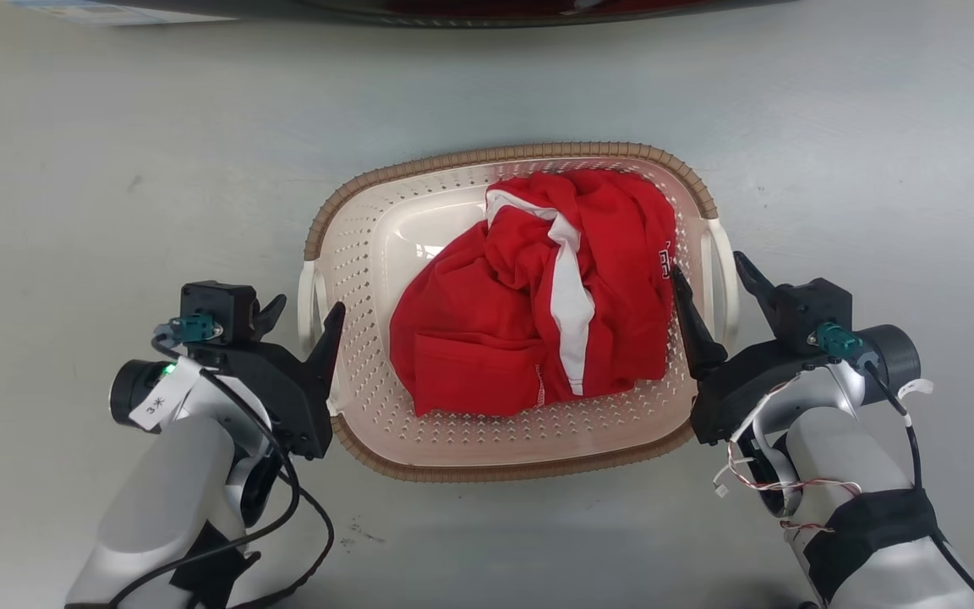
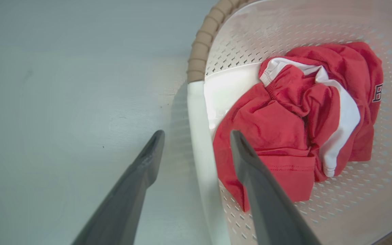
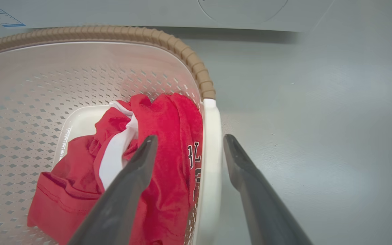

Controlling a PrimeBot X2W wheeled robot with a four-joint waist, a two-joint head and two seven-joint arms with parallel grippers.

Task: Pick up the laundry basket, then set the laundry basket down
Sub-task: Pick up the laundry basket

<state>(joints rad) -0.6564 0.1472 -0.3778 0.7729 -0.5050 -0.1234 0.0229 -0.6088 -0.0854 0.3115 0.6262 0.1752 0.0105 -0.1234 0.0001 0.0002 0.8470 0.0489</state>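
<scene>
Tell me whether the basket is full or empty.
Partly filled: the basket holds one crumpled red and white garment, with bare perforated bottom showing around it.

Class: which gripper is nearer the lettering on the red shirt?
Right. The right gripper straddles the laundry basket handle beside the lettering; the left gripper straddles the opposite handle, across the red shirt.
</scene>
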